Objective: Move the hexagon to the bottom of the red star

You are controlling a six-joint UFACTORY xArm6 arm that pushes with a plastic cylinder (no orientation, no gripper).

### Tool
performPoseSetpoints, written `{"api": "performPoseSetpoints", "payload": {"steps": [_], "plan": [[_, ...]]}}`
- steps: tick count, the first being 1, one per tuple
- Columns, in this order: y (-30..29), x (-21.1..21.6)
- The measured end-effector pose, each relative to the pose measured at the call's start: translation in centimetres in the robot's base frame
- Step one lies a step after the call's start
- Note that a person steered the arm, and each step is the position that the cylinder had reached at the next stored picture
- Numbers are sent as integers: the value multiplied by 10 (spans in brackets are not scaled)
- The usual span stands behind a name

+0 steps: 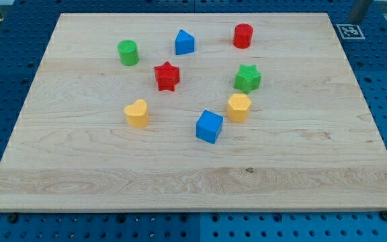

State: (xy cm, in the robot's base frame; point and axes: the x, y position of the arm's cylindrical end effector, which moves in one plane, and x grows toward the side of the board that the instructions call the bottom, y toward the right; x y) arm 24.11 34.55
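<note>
fingers are not part of this rig, and my tip is out of frame; only a grey post stub (361,9) shows at the upper right corner, so its state and position cannot be told. on the pale wooden worktop (301,161) the yellow hexagon block (238,107) sits right of centre, just beside the blue cube (209,126) and below the green star block (248,78). the red star block (167,76) lies to its upper left, well apart. a good push would likely start from the hexagon's right side and drive it left, passing above the cube, stopping under the red star and short of the yellow heart block (137,113). whether the cube and hexagon touch is hard to make out.
</note>
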Motion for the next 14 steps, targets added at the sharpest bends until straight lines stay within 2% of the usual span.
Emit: {"api": "performPoseSetpoints", "payload": {"steps": [1, 2, 3, 4, 5, 6, 9, 11, 12, 13, 14], "plan": [[-41, 41], [-61, 40], [-59, 89], [-68, 173], [-107, 233], [-182, 235], [-248, 226], [-325, 226], [-351, 218], [-356, 213], [-356, 192]]}}
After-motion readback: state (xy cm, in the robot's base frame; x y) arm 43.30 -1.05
